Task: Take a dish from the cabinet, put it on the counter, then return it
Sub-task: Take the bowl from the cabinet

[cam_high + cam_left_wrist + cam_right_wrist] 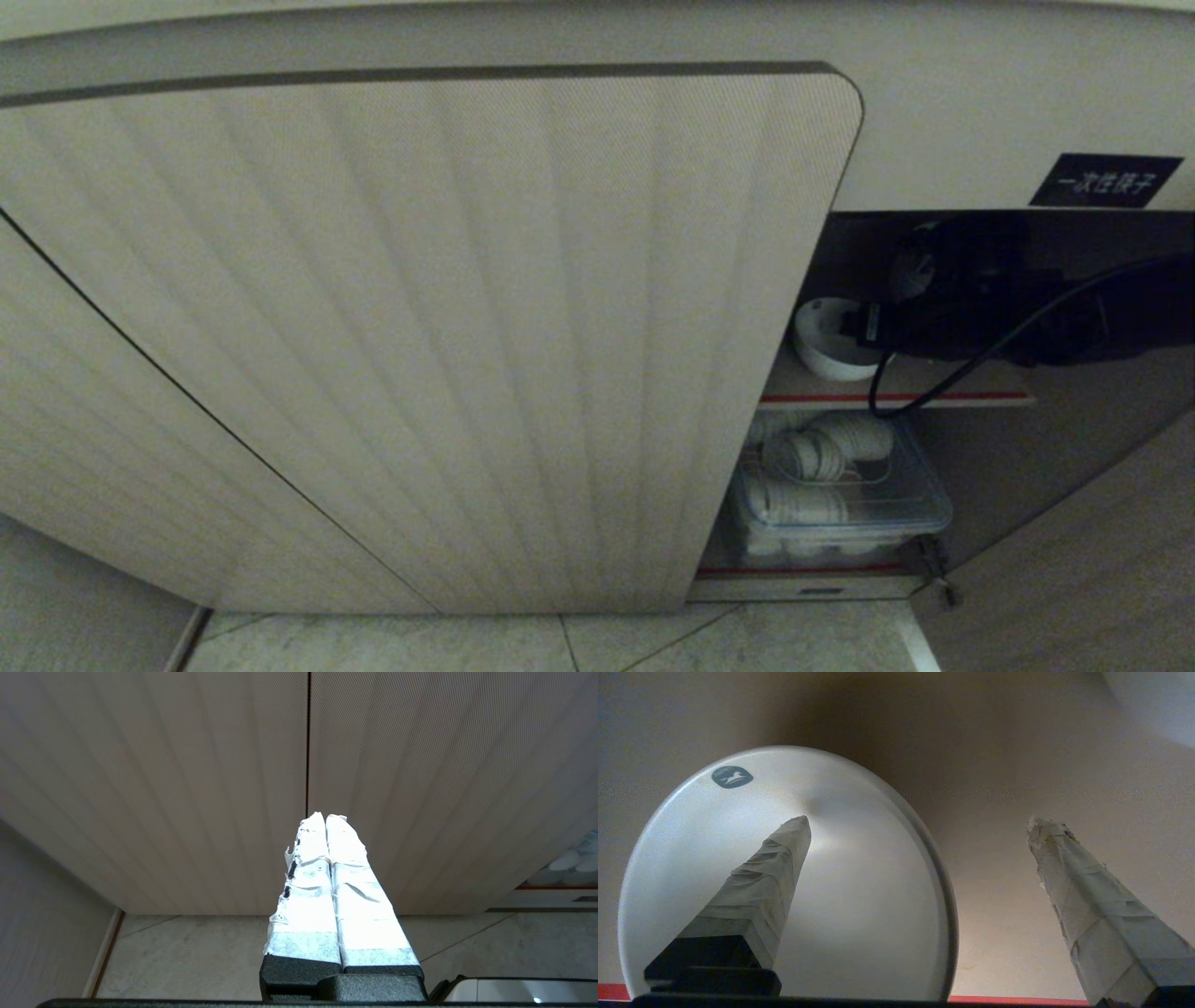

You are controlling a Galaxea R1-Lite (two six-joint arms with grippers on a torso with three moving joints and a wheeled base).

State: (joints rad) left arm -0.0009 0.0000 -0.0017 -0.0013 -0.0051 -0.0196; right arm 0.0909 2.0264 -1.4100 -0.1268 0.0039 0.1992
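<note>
Pale stone-look floor tiles with thin dark joints run along the foot of the beige ribbed fronts, a lighter skirting strip edges them at the left, and the light is dim, with deep shadow up in the open recess.

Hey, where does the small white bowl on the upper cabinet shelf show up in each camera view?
Head view: the bowl sits on the upper shelf at centre-right, just left of the right pincer.
Left wrist view: not in it.
Right wrist view: the bowl fills the left half.
Shared landmark: the shelf's red edge.
</note>
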